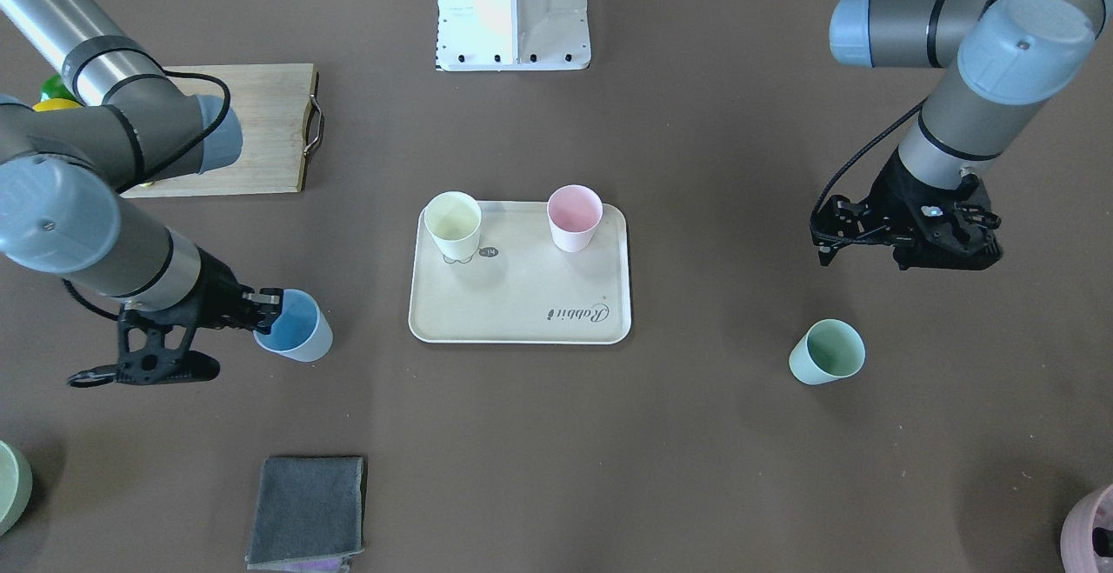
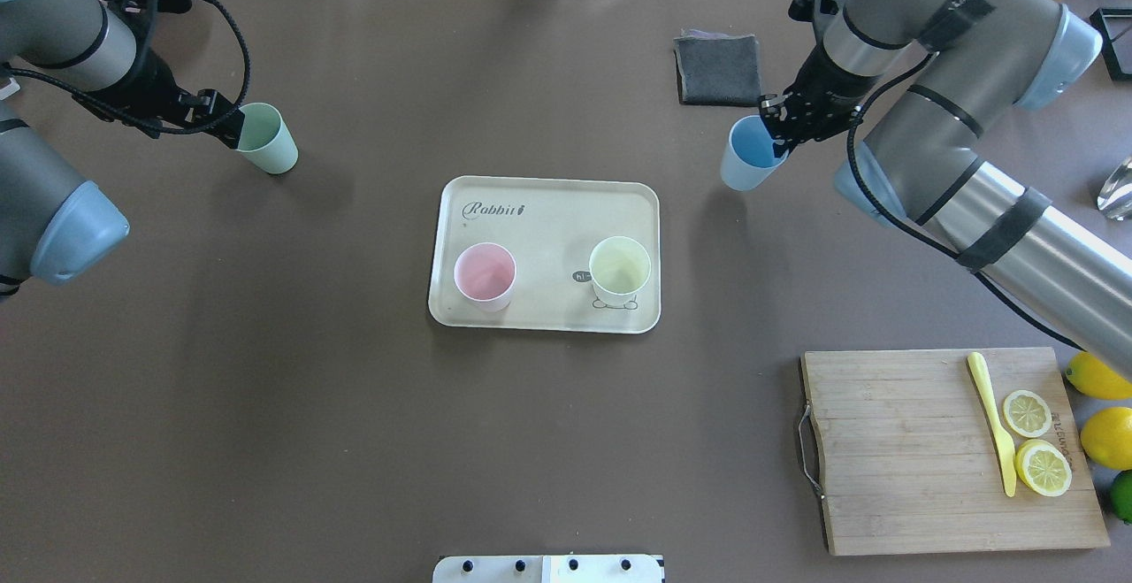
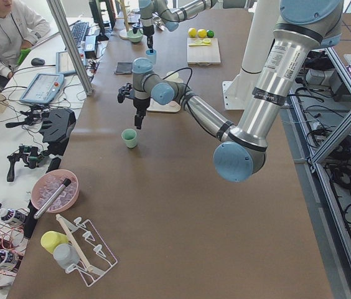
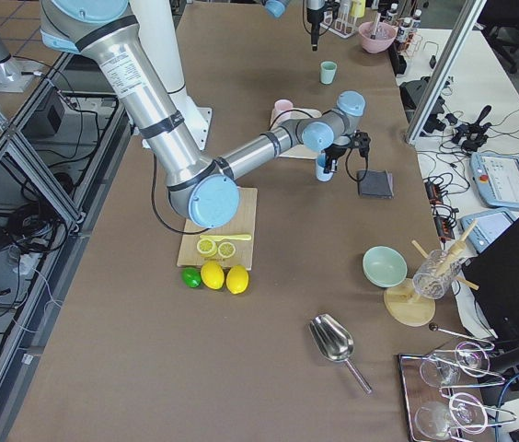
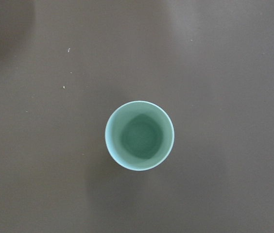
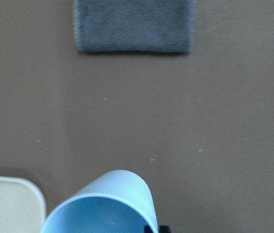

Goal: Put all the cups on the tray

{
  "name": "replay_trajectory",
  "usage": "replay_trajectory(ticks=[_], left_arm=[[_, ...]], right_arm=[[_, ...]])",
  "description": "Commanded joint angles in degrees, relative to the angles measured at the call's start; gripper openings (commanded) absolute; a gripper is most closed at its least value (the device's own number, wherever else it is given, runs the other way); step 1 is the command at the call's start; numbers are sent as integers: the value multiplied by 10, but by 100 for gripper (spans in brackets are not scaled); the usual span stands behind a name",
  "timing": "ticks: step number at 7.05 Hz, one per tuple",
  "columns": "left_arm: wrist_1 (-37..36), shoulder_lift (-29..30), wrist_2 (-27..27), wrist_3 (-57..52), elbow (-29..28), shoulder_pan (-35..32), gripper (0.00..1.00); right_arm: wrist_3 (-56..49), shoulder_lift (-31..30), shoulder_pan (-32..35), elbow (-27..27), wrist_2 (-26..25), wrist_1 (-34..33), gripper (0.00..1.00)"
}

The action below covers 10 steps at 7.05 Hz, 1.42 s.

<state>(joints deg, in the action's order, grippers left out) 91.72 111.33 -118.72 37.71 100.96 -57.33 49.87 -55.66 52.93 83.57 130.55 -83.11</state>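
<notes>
one blue cup (image 1: pixel 297 329) is pinched in the right claw (image 1: pixel 268 316) (left claw (image 1: pixel 823 251): open, empty).

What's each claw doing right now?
Left claw: above the mint green cup, holding nothing; wide open.
Right claw: closed on the rim of the light blue cup.

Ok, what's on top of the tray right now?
The pink cup and the yellow cup stand upright on the tray, both empty. The yellow cup covers most of the printed drawing beneath it.
</notes>
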Motion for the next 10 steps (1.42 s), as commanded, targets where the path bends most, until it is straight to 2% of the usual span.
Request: replay_trajectory(ticks=[1,4,8,9,10], left_arm=[[18,3,0,-38,-49,-16,97],[85,18,-4,-39,-123,-31,97],[87,76,-5,-31,-201,-29,97],[102,77,-6,-27,-215,-28,97],[135,78,-8,-7,-239,-24,97]], right_arm=[[115,58,-61,9,-6,0,0],[181,82,-135,13,-70,3,0],[181,76,-149,5,-103,1,0],[181,76,-151,6,-104,1,68],[179,76,-151,13,-103,3,100]])
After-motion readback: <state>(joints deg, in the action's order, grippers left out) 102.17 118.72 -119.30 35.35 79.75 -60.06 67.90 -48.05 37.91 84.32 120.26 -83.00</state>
